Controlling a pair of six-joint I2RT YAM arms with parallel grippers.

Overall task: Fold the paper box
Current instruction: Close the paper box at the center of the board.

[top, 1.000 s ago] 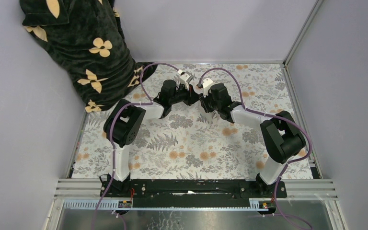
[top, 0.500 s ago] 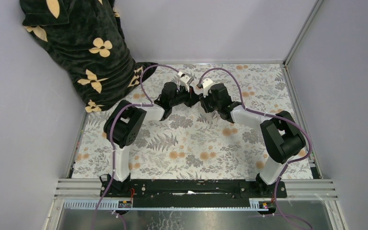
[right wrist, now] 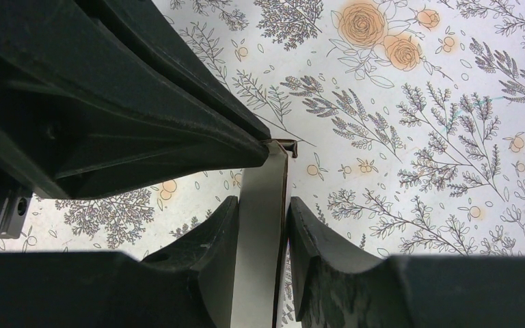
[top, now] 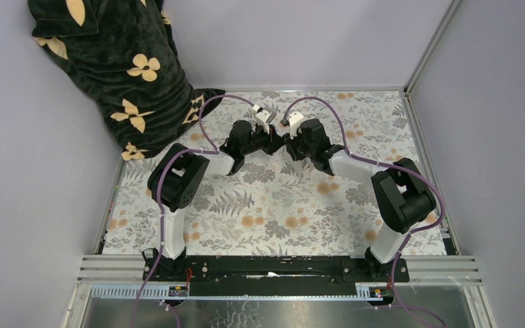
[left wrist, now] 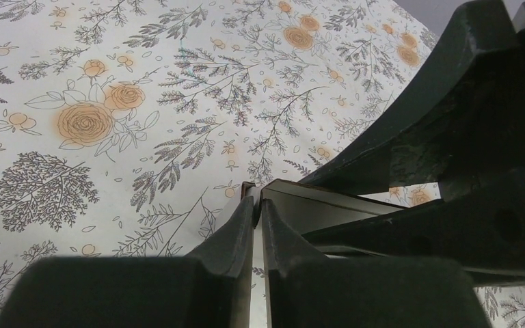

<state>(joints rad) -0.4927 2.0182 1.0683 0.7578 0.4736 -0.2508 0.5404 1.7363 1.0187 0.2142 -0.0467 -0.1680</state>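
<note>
The paper box is a white cardboard piece held between both grippers above the flowered table, far of centre. In the top view the grippers hide it. My left gripper [top: 277, 140] [left wrist: 258, 199] is shut on a thin cardboard edge, and a folded white panel [left wrist: 321, 205] runs off to its right. My right gripper [top: 292, 146] [right wrist: 260, 208] holds a white cardboard strip [right wrist: 262, 205] that stands upright between its fingers. The strip's top edge touches the tip of the left gripper's black finger [right wrist: 178, 130]. The two grippers meet tip to tip.
A dark cloth with yellow flowers [top: 116, 68] lies at the far left corner, close to the left arm. Grey walls close the back and sides. A metal rail [top: 280, 266] runs along the near edge. The flowered table cover [top: 266, 212] lies under the arms.
The left wrist has edged slightly toward the right gripper. Both grippers keep their hold and the right arm has hardly moved.
</note>
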